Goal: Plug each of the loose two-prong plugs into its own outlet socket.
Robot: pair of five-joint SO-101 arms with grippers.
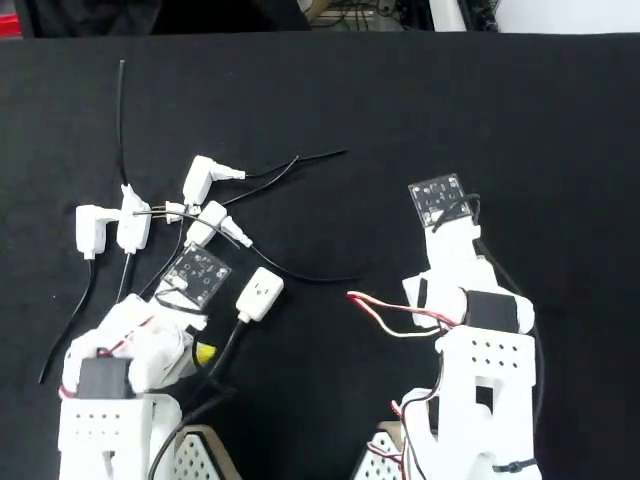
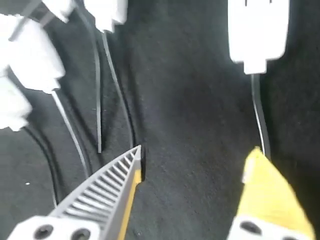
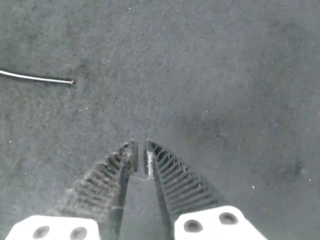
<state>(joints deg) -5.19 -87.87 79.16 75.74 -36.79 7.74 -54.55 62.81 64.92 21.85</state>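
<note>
Fingers (image 2: 115, 175) of the left gripper (image 2: 196, 150) are spread apart, empty; the right gripper (image 3: 140, 145) is closed on nothing; loose plugs (image 1: 205, 180) and an empty socket (image 1: 258, 293) are seen toward the table's (image 1: 520, 100) left edge; plugging is judged under way.

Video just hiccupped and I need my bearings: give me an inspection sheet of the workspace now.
Surface: black cloth table, flat.
Job's things: white plugs bunched ahead of the left arm, mating unclear; one outlet socket lies apart, slots bare.
Clutter: nothing seen.
Grippers: left gripper open over bare cloth, short of the socket; right gripper shut, empty, over bare cloth.
Cables: thin black leads trail loose from the bunch; red and white wires hang by the right arm.
Surroundings: dim room beyond the far edge, details unclear.
</note>
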